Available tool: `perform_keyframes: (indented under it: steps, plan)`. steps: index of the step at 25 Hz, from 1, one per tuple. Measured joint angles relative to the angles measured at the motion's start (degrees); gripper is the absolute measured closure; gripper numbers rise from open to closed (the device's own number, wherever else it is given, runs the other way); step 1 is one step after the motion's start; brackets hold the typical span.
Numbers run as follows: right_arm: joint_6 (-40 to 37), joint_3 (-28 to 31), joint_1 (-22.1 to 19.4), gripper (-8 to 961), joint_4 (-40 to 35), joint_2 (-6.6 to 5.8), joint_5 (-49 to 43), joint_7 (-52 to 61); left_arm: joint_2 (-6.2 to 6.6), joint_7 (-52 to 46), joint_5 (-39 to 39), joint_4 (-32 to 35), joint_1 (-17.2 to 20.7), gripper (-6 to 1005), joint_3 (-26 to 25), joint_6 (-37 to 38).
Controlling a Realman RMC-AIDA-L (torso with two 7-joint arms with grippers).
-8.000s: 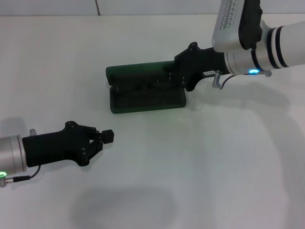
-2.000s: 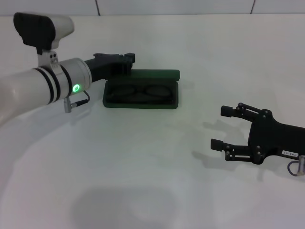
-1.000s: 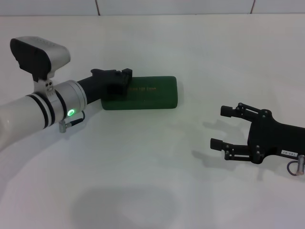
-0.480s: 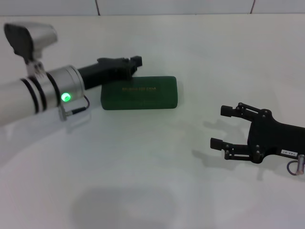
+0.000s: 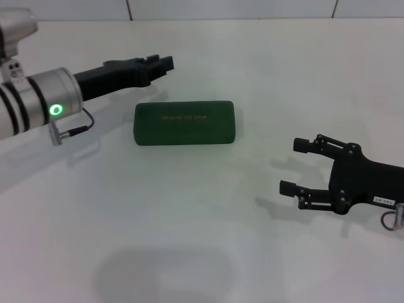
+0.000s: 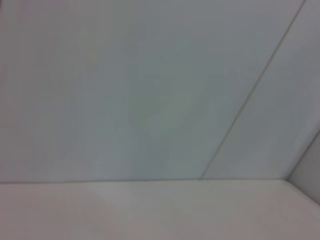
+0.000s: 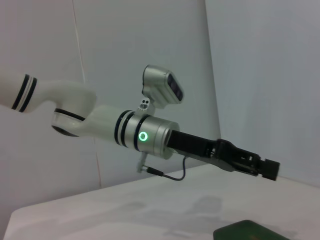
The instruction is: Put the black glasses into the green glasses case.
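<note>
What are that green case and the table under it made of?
The green glasses case, lying shut, looks like a hard shell with a matte, leather-like skin and gold lettering; whether plastic or covered metal is unclear. The table looks like smooth white laminate, faintly glossy.

Green glasses case (image 5: 184,123) shut, contents hidden; lid lettering too small to read.

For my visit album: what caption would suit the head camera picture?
Green glasses case lies closed on the white table, left gripper raised behind it, right gripper open nearby.
</note>
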Motion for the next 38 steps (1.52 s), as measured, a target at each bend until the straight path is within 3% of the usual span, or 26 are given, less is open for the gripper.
perform_keyframes:
  steps: [3,6,10,11,17,19,21,28,38]
  plan:
    - [0.0,0.33,0.0,76,0.0,-0.04,0.29,0.09,0.28,2.06,0.16,1.79,1.92,728,-0.96,3.44]
    - [0.11,0.42,0.09,76,-0.16,-0.3,0.7,0.43,1.61,7.56,1.18,2.43,4.15,644,-1.93,11.53]
    - [1.34,0.46,0.33,76,-0.66,-0.66,0.55,1.44,2.03,11.91,4.94,3.29,6.86,527,-4.49,16.59]
    - [1.98,0.23,0.48,76,-0.69,-0.92,0.36,1.55,1.98,14.03,8.65,4.75,9.1,497,-6.57,19.97]
    - [2.2,-0.32,0.6,77,-1.1,-1.36,-3.03,1.58,1.25,16.38,16.26,8.17,14.12,237,-9.97,26.68]
    - [2.13,-0.33,0.66,77,-1.35,-1.31,-4.01,1.58,0.87,17.99,17.31,8.68,16.08,185,-10.21,27.78]
    - [2.45,-0.96,0.69,76,-2.06,-0.51,-5.85,1.49,0.41,18.8,18.67,9.6,18.55,133,-10.33,28.03]
    - [3.29,-1.67,0.57,78,-1.48,0.01,-5.93,1.51,-0.14,18.74,20.42,9.5,20.65,126,-12.38,28.25]
    - [3.49,-2.68,0.43,81,-1.41,0.07,-5.53,1.56,0.12,18.36,21.72,9.5,21.04,126,-13.93,32.59]
